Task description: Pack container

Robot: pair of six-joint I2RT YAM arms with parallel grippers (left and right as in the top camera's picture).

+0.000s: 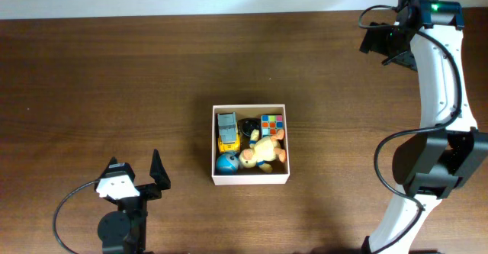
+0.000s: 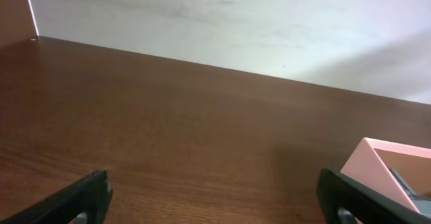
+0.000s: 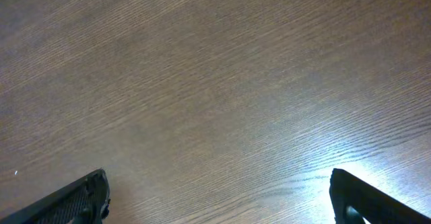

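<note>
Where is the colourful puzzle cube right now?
Overhead view: the puzzle cube sits inside the container, in its far right corner, right of a black toy and just beyond the yellow plush.

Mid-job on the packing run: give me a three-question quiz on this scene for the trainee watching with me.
1. True or false: the left gripper and the right gripper each hold a toy.
2. The colour cube lies: A in the container; B outside it, on its left; C in the right gripper.
3. Fill in: the blue ball lies in the container corner nearest the ____ gripper.
Key: 1 false, both are open and empty. 2 A. 3 left.
</note>
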